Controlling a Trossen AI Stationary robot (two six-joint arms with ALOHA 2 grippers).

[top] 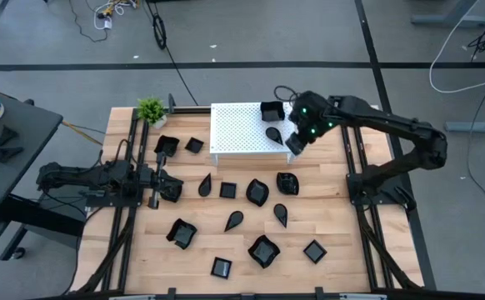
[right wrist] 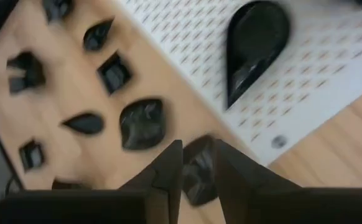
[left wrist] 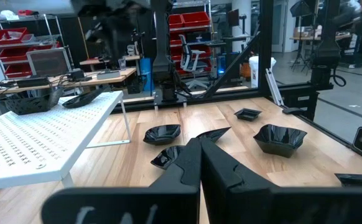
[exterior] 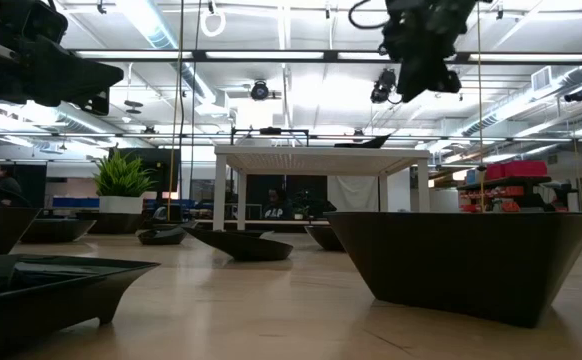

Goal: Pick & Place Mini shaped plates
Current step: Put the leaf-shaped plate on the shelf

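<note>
Black plates point(top: 257, 192) on a wooden worktop point(top: 334, 225)

Right hand point(top: 297, 142) hangs empty, fingers apart, by the white stand's point(top: 238, 129) edge; it could bump the teardrop plate point(top: 273, 132) off.

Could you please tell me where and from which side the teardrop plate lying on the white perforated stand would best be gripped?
Probably from above, with the fingers pinching its raised rim at the rounded end. The teardrop plate lies flat and open side up on the white perforated stand, so no side wall is exposed to a level approach, and the narrow tip offers little to hold.
</note>
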